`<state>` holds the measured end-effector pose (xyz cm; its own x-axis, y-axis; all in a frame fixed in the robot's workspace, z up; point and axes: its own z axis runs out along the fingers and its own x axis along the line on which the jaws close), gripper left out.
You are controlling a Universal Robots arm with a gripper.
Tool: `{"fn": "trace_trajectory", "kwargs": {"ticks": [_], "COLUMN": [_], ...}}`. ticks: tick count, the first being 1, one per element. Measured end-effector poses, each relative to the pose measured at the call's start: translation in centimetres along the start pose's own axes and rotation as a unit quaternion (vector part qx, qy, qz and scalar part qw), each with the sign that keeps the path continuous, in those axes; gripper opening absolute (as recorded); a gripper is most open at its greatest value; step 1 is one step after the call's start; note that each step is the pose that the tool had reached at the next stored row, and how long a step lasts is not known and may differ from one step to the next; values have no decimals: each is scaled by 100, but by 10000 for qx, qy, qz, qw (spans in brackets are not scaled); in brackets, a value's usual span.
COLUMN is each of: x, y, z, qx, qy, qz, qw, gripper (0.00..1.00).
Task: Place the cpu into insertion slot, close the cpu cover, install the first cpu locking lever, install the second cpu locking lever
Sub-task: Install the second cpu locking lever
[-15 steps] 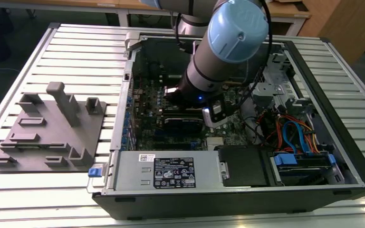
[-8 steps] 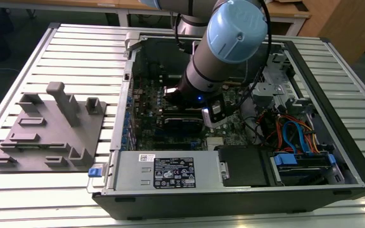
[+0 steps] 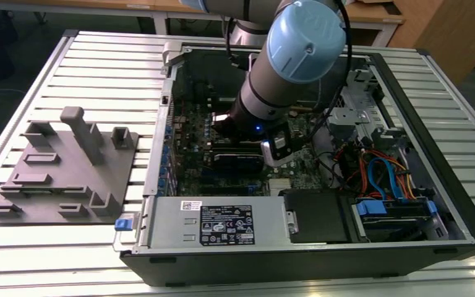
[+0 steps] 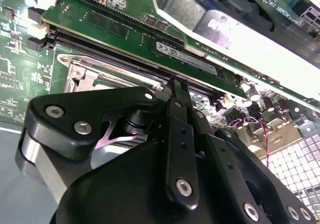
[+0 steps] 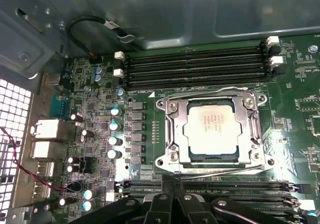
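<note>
The black, bolted linkage of the gripper [image 4: 176,91] is seen nearest the lens in both wrist views, its slim fingers drawn together to a closed tip with nothing held between them. Just beyond that tip, in the first wrist view, the cpu [image 5: 216,129], a small flat square chip with a dull silver metal top, is seen seated in the insertion slot [image 5: 187,156], a square socket with a dark centre and silvery rim. Over the chip's edges the cpu cover [image 5: 172,126], a thin silvery metal frame with a large square cut-out, is lying flat and looks closed. A thin wire locking lever [image 5: 220,168] runs along the socket edge closest to the gripper; whether it is latched cannot be told.

The chip is judged light, rigid and fragile, best taken by its edges only; the cover and levers are judged springy thin metal, to be pressed at their free ends.

Further from the gripper, past the socket, long black memory slots [image 5: 195,66] with white end clips are laid across the green motherboard [image 5: 95,119]. In the exterior view the grey and blue robot arm [image 3: 291,62] is seen reaching down into the open black computer case [image 3: 448,185], which lies on a slatted white table [image 3: 97,62] beside a grey moulded fixture tray [image 3: 64,167].
</note>
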<state>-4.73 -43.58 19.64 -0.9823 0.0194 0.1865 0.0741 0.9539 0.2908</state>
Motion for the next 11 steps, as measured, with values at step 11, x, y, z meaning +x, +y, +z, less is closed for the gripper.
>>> {"fn": "trace_trajectory", "kwargs": {"ticks": [11], "x": [23], "y": [-2], "z": [45], "qx": [-100], "qy": [1], "qz": [4], "qw": [9999], "gripper": [10]}}
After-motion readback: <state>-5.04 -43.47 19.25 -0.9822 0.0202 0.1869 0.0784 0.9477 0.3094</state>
